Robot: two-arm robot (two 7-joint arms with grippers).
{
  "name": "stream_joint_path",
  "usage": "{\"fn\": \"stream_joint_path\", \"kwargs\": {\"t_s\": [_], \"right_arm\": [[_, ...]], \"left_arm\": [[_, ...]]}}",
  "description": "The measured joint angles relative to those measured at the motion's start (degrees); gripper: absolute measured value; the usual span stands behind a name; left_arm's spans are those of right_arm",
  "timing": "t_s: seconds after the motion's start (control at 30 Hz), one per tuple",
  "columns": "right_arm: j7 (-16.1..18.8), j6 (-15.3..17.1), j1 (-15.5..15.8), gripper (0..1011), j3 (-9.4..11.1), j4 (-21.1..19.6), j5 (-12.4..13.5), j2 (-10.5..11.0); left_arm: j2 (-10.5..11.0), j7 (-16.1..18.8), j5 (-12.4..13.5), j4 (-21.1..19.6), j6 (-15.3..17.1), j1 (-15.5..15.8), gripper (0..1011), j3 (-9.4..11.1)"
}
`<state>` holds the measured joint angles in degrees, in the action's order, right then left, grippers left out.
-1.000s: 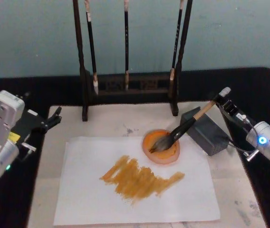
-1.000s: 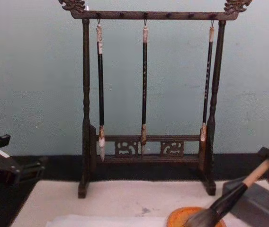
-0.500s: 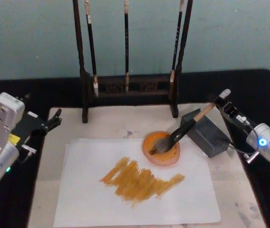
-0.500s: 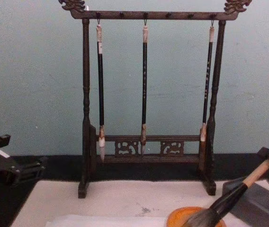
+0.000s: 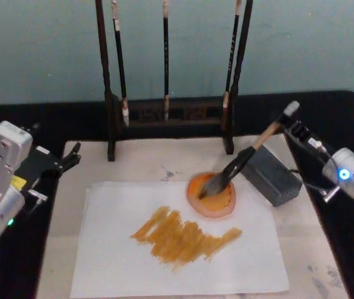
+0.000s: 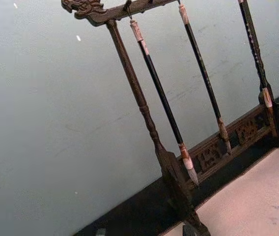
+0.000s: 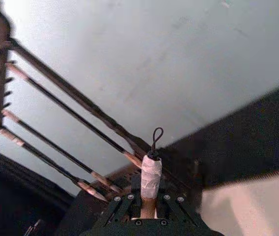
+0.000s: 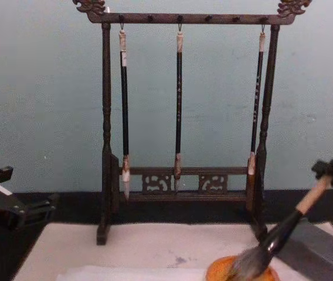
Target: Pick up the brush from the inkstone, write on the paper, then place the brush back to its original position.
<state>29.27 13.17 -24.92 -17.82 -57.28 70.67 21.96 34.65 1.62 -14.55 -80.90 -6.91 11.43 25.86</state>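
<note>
The brush slants down from upper right, its grey bristles dipped in an orange round dish. My right gripper is shut on the tan handle near the white-wrapped end. The handle hangs just above the dark grey block inkstone. In the chest view the brush tilts steeply up to the right gripper. The white paper carries broad orange strokes in its middle. My left gripper is parked open at the mat's left edge.
A dark wooden rack with three thin hanging brushes stands across the back of the beige felt mat. The same rack faces the chest camera. Black tabletop surrounds the mat on both sides.
The right gripper has risen with the brush's upper end, so the handle stands steeper and off the grey block. The bristles stay in the orange dish. The left arm is still.
</note>
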Motion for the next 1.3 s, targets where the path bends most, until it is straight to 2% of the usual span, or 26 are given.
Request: {"fn": "stream_joint_path", "kwargs": {"t_s": [0.3,0.43,0.53,0.57,0.63,0.73,0.77,0.87,0.9,0.97,1.3], "right_arm": [[-0.62,-3.62,-0.93,161,-2.43,-6.16,-3.42,2.69],[-1.21,-5.09,-0.97,161,-3.31,-9.72,-5.51,4.04],[-1.35,-6.99,-0.79,161,-4.27,-13.90,-8.46,5.53],[-1.35,-6.99,-0.79,161,-4.27,-13.90,-8.46,5.53],[-1.36,-9.26,-0.61,161,-5.47,-17.67,-12.34,6.89],[-1.42,-11.24,-0.50,161,-6.54,-20.36,-16.33,7.84],[-1.58,-12.42,-0.47,161,-7.42,-22.01,-18.94,8.46],[-1.90,-13.95,-0.46,161,-8.65,-24.15,-23.06,9.20],[-2.37,-14.63,-0.44,161,-9.36,-25.41,-25.43,9.60],[-2.76,-15.12,-0.40,161,-9.90,-26.49,-27.31,9.89],[-2.57,-14.90,-0.40,161,-9.54,-25.70,-25.98,9.68]], "left_arm": [[0.00,0.00,0.00,0.00,0.00,0.00,1010,0.00],[0.00,0.00,0.00,0.00,0.00,0.00,1010,0.00],[0.00,0.00,0.00,0.00,0.00,0.00,1010,0.00],[0.00,0.00,0.00,0.00,0.00,0.00,1010,0.00],[0.00,0.00,0.00,0.00,0.00,0.00,1010,0.00],[0.00,0.00,0.00,0.00,0.00,0.00,1010,0.00],[0.00,0.00,0.00,0.00,0.00,0.00,1010,0.00],[0.00,0.00,0.00,0.00,0.00,0.00,1010,0.00],[0.00,0.00,0.00,0.00,0.00,0.00,1010,0.00],[0.00,0.00,0.00,0.00,0.00,0.00,1010,0.00],[0.00,0.00,0.00,0.00,0.00,0.00,1009,0.00]]}}
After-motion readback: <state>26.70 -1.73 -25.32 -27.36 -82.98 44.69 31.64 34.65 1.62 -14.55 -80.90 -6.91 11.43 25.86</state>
